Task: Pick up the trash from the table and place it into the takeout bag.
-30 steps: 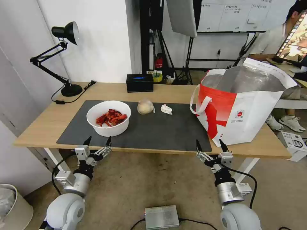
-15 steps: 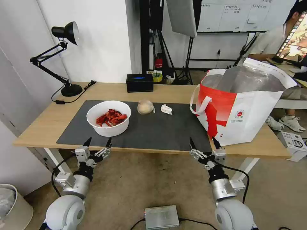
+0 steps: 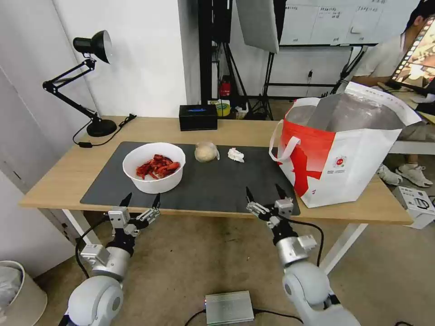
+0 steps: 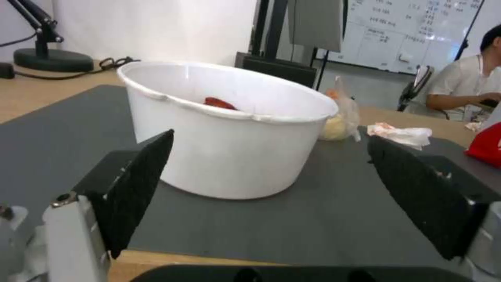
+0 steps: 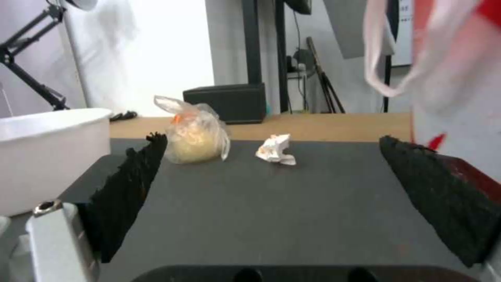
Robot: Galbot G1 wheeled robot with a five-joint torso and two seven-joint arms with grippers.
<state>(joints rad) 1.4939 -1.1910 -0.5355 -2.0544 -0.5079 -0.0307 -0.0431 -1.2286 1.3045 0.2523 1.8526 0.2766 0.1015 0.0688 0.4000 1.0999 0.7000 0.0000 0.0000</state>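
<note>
Here: crumpled white tissue (image 3: 235, 155) beside plastic-wrapped beige lump (image 3: 206, 151); right claw (image 3: 264, 196), left claw (image 3: 141, 199) both spread, empty.

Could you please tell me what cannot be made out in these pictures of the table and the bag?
- Inside of the takeout bag: in the head view its front wall hides the bottom, so its contents cannot be told.
- Bowl: in the left wrist view its near wall hides most of the red shells.
- Bag in the right wrist view: blurred and cut off by the edge.
- Tissue: too small in the head view to tell its stains.
</note>
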